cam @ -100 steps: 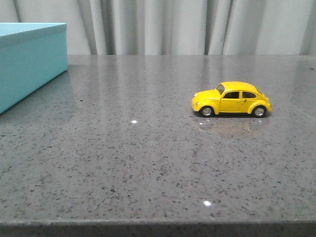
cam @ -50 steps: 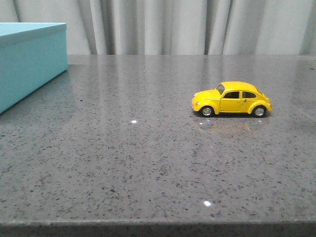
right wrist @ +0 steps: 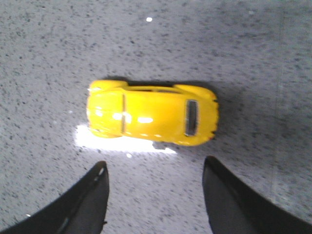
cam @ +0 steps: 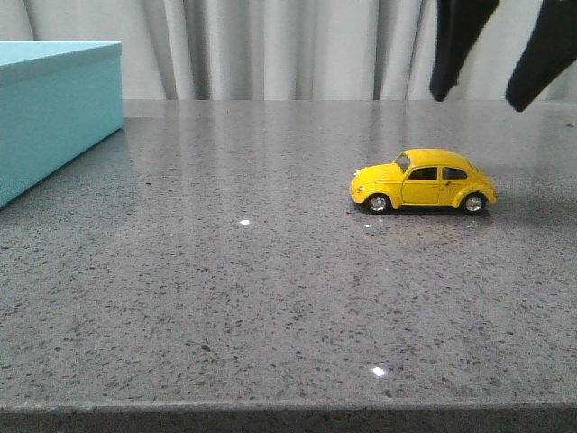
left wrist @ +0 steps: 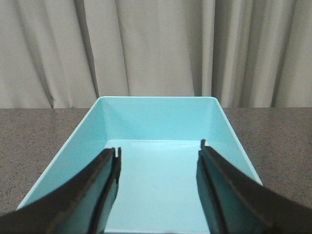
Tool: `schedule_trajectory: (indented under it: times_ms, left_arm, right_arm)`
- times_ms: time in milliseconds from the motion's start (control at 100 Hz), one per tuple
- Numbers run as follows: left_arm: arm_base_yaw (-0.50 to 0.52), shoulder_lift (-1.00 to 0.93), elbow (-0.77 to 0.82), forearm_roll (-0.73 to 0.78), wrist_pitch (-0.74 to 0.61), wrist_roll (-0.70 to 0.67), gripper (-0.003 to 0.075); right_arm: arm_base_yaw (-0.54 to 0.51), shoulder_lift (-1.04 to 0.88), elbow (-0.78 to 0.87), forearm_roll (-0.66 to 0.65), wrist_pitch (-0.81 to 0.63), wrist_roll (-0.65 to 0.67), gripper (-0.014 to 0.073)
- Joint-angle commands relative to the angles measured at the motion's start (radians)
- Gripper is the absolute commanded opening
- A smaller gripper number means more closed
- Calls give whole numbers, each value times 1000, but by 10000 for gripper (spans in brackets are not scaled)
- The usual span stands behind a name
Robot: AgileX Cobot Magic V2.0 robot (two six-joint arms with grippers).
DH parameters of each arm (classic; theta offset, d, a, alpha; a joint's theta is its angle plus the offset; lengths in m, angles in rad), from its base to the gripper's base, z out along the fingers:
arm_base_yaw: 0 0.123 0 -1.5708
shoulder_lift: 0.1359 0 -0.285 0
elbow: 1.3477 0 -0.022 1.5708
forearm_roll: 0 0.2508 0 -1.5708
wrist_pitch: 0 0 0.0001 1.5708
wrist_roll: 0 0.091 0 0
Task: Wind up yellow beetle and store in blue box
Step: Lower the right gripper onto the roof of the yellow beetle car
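Two things matter on this speckled grey counter (cam: 225, 298), and I will take them from the biggest down. Far over at about nine o'clock in the front view sits the blue box (cam: 54, 108), only its far right corner and part of its right side showing; the left wrist view looks straight into it and shows it open, with no lid over it and nothing inside. The left gripper (left wrist: 158, 161) hangs above that open interior with its fingers spread wide. The right gripper (cam: 487, 63) shows as two dark fingers at roughly one o'clock, parted and holding nothing, above and a little behind the car. The yellow beetle (cam: 422, 180) stands on all four wheels at about three o'clock, well apart from the box, nose pointing toward it. From the right wrist view the beetle (right wrist: 152, 114) lies crosswise just beyond the open fingertips. It looks small, hard and light, with a glossy rounded shell that could slip, and it would roll freely, so I would pinch it across the flat door sides, not the roof.
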Motion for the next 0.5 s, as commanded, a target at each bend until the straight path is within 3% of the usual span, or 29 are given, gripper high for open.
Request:
schedule_trajectory:
  times_ms: [0, 490]
  left_arm:
    - [-7, 12, -36, -11, -75, -9, 356]
    - [-7, 12, -36, -11, -75, -9, 356]
  right_arm:
    - [16, 18, -70, -33, -3, 33, 439]
    - [18, 128, -120, -89, 29, 114, 439]
